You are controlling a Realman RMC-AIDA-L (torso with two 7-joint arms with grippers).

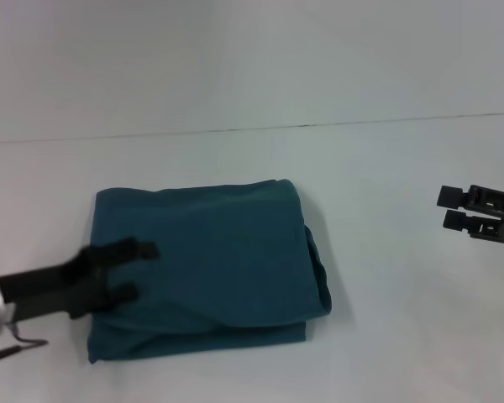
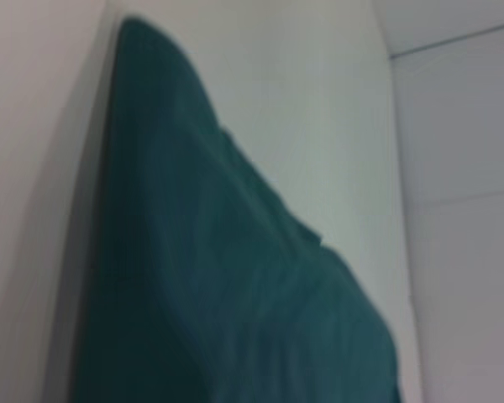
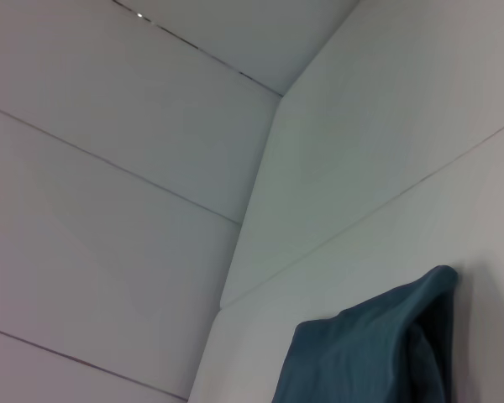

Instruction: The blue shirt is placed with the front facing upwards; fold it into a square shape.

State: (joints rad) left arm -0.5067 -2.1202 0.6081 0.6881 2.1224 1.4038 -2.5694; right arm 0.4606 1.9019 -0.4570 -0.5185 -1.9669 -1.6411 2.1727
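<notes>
The blue shirt (image 1: 210,264) lies folded into a rough square on the white table, plain teal side up with no lettering showing. Its layered edges bulge at the right side. My left gripper (image 1: 139,270) hovers over the shirt's left part, open, with its two black fingers spread and nothing visibly between them. Well off to the right of the shirt, my right gripper (image 1: 449,208) is open over bare table. The left wrist view is partly filled by the shirt (image 2: 218,285). A corner of the shirt (image 3: 370,348) shows in the right wrist view.
The white table (image 1: 386,336) extends around the shirt on all sides. A thin seam line (image 1: 319,124) crosses the surface behind the shirt. White wall panels (image 3: 109,210) appear in the right wrist view.
</notes>
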